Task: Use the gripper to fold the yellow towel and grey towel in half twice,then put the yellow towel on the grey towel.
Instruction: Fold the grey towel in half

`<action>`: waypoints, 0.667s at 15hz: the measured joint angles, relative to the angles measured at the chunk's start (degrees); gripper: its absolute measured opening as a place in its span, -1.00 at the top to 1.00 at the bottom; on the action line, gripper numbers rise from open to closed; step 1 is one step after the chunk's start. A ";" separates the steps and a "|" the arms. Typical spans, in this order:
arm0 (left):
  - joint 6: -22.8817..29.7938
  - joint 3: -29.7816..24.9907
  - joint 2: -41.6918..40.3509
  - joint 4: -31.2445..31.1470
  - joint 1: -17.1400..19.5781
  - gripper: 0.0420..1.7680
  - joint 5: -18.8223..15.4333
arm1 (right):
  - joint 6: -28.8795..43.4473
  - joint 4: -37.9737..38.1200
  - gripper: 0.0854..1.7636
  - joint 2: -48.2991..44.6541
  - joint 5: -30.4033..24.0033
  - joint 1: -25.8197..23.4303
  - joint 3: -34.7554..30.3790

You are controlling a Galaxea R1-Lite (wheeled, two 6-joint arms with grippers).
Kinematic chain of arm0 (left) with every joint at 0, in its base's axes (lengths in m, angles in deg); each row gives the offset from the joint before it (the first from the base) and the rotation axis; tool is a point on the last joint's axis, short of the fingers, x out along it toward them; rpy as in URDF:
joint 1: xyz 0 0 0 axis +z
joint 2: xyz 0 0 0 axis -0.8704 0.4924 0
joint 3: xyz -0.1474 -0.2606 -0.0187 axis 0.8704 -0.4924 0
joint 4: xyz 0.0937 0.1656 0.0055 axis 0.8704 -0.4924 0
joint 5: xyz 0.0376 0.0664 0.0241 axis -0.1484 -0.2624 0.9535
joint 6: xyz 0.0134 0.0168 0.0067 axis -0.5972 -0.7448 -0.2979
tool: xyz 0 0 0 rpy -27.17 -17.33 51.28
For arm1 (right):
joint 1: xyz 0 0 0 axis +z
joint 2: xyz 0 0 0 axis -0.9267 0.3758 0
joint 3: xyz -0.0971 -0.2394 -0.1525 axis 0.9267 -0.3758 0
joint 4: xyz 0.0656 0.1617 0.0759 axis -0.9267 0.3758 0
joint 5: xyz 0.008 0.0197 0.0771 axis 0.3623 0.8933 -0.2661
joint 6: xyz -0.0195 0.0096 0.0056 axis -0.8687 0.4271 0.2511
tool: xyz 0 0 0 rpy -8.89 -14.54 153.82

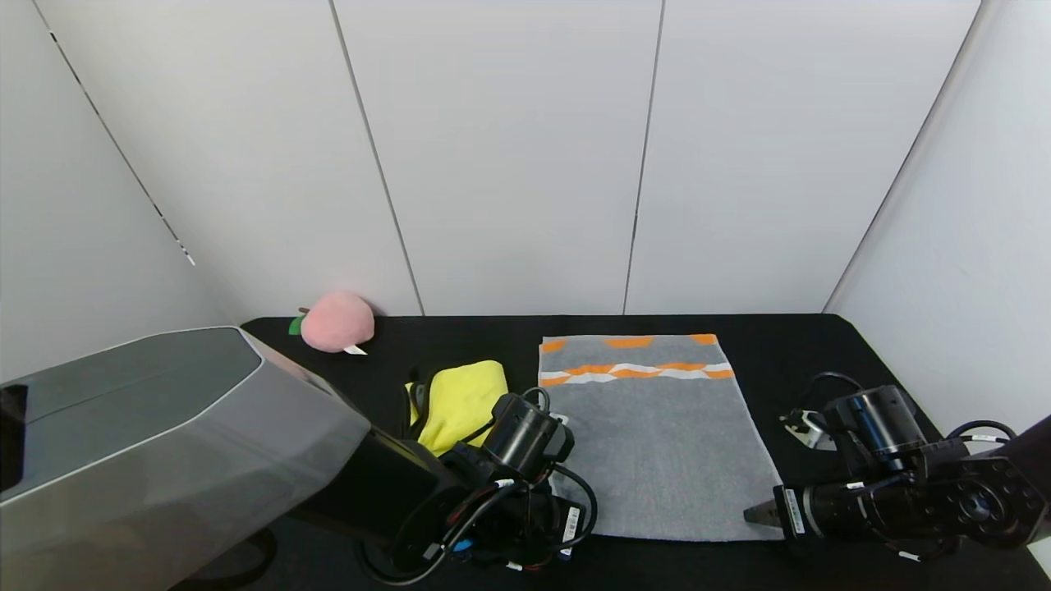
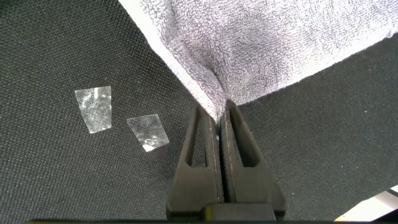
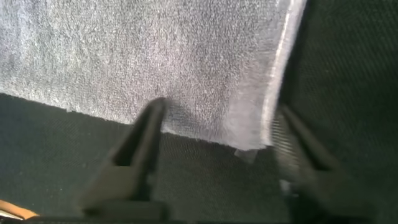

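Grey terry towel (image 1: 657, 443) with orange and white bands at its far end lies fully spread on the black tabletop (image 1: 821, 345), no fold made, while the bright yellow fluffy cloth (image 1: 461, 402) sits bunched just beside its left edge. Left pincer (image 2: 219, 115) is clamped on the grey towel's near left corner. Right pincer (image 3: 217, 134) stands apart, straddling the near right corner, so nearly the whole task is left.

Black counter (image 1: 780, 345), fabric-textured top. On it: grey towel (image 1: 649, 443) flat, centre-right, orange/white bands at far end; yellow towel (image 1: 460, 398) bunched just left of it; pink plush peach (image 1: 337, 322) far-left corner; 2 clear tape bits (image 2: 93, 109) near towel's corner.
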 joint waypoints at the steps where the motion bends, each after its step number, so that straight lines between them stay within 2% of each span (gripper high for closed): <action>1: 0.04 -0.04 0.00 -0.02 0.01 0.90 0.00 | -0.02 -0.02 -0.06 0.04 0.00 0.13 -0.13; 3: 0.06 -0.09 -0.02 -0.05 0.06 0.90 0.00 | -0.02 -0.10 0.17 0.11 0.05 0.24 -0.46; 4: 0.01 -0.11 -0.02 -0.05 0.06 0.90 0.02 | 0.06 -0.16 0.43 0.09 0.02 0.27 -0.51; 5: 0.00 -0.11 -0.06 -0.05 0.04 0.90 0.02 | 0.35 -0.43 0.94 0.09 0.00 0.27 -0.57; 10: -0.10 -1.38 -1.38 -0.20 -0.05 0.90 0.09 | 0.55 -1.17 0.94 -0.24 -0.02 0.22 -0.82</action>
